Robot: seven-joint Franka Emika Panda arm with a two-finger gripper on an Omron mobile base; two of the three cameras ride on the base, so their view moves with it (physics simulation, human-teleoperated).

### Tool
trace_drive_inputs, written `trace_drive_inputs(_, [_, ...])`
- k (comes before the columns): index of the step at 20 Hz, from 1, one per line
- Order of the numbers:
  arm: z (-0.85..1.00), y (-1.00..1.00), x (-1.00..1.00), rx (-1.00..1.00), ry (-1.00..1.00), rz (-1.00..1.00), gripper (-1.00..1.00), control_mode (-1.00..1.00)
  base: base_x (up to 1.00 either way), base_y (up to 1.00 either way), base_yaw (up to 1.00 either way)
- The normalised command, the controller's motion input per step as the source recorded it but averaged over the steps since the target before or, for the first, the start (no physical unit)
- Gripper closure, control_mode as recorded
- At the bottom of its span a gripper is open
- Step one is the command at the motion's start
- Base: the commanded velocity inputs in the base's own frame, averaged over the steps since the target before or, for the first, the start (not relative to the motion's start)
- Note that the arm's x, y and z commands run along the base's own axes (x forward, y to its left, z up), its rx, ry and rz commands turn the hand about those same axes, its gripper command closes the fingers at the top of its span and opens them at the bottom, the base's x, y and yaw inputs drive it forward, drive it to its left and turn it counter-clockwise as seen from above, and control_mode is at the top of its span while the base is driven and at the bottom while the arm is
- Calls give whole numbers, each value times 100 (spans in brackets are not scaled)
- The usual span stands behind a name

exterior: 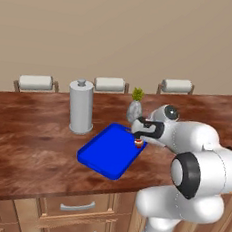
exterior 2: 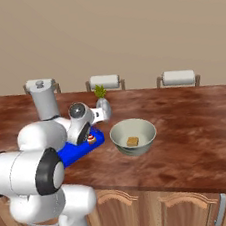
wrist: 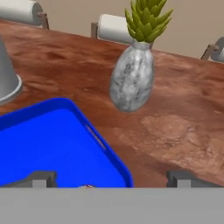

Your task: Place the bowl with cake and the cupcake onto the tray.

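Reddish-brown wood counter point(exterior: 30, 145) runs across the kitchen, with drawers below and stools behind it. Nearest the base lies the blue tray point(exterior: 107, 152), and the cupcake point(exterior: 138, 142) sits at its far right corner, inside the rim, directly under the gripper point(wrist: 111, 178), whose fingertips point(wrist: 41, 178) stand spread wide with nothing between them. The cupcake looks light and soft on top, so any regrip belongs low on its red base.

To the right of the tray, well apart from it, the bowl with cake point(exterior 2: 133, 137) rests on the bare counter, a brown square of cake at its bottom. It should be stiff and heavier (likely smooth and slippery too), and too wide to span; pinching one side of the rim wall seems the sound hold, kept level.

Beyond stand the marbled vase with green plant point(wrist: 132, 78) and a tall grey canister point(exterior: 80, 107).
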Motion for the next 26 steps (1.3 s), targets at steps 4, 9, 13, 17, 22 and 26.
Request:
trace_drive_inputs(4, [39, -15, 2, 0, 10, -9, -100, -100, 0, 0, 0])
trace_drive_inputs(9, [32, -20, 0, 0, 7, -4, -100, -100, 0, 0, 0])
trace_drive_inputs(13, [6, -26, 0, 0, 10, -2, -100, -100, 0, 0, 0])
trace_drive_inputs(17, [0, -26, 0, 0, 10, 0, -100, -100, 0, 0, 0])
trace_drive_inputs(22, [-6, -22, 0, 0, 10, 0, -100, -100, 0, 0, 0])
trace_drive_inputs(26, [-12, -9, 0, 0, 8, 0, -100, -100, 0, 0, 0])
